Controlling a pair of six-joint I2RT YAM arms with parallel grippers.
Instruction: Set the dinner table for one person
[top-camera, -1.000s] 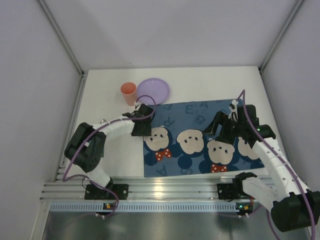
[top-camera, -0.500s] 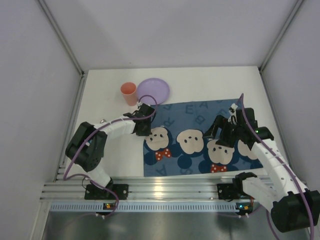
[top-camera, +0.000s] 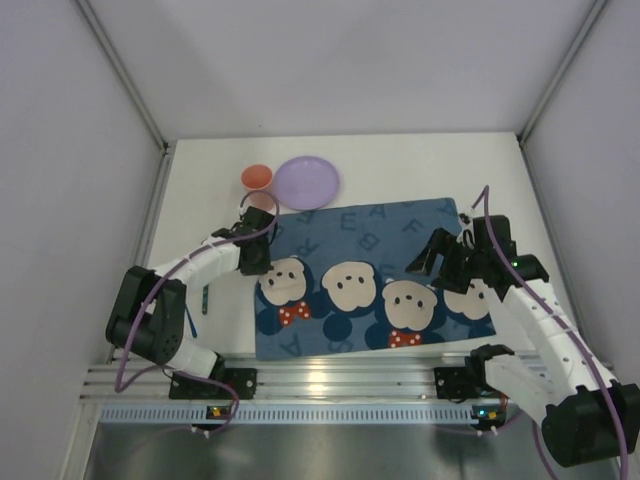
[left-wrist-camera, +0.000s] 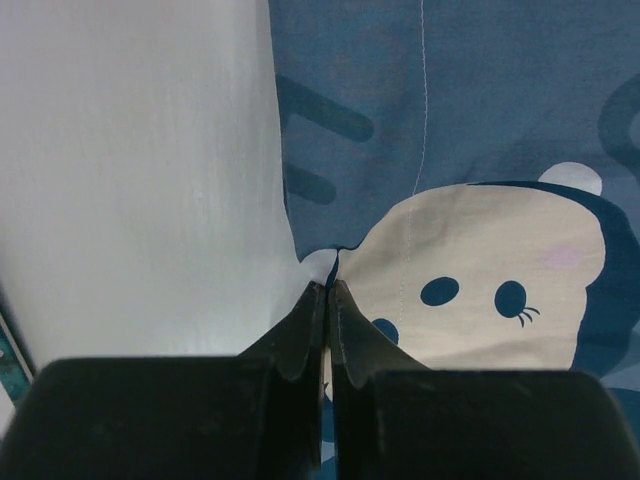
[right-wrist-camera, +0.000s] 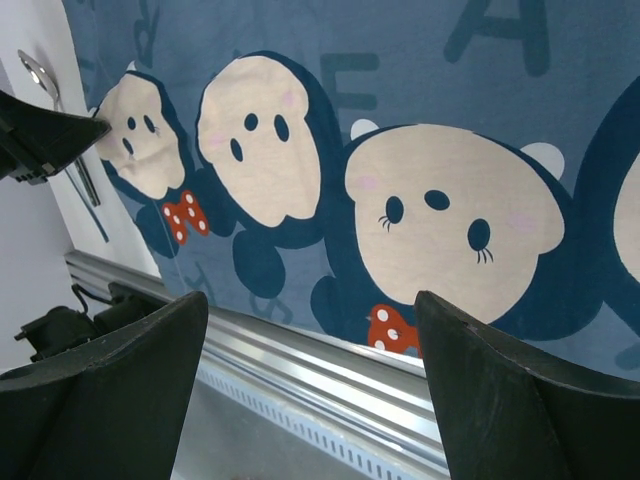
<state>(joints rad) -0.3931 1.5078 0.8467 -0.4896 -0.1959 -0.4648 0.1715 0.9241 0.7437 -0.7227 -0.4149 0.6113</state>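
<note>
The white dinner table (top-camera: 420, 170) carries a blue cartoon-mouse placemat (top-camera: 370, 290). My left gripper (top-camera: 262, 262) is shut on the placemat's left edge. In the left wrist view the closed fingertips (left-wrist-camera: 328, 288) pinch a small raised fold of the placemat (left-wrist-camera: 450, 120) where it meets the bare table (left-wrist-camera: 130, 150). My right gripper (top-camera: 450, 265) stands open above the placemat's right part with nothing between its fingers. The right wrist view shows that gripper (right-wrist-camera: 310, 300) over the mat's near edge (right-wrist-camera: 450, 220).
An orange cup (top-camera: 257, 177) and a purple plate (top-camera: 306, 182) stand at the back left. A spoon with a dark handle (right-wrist-camera: 60, 110) lies on the table left of the mat, also in the top view (top-camera: 204, 299). An aluminium rail (right-wrist-camera: 300, 370) runs along the near edge.
My left gripper shut on the placemat's left edge and moved left, dragging the whole placemat left with it. The right arm stayed almost still.
</note>
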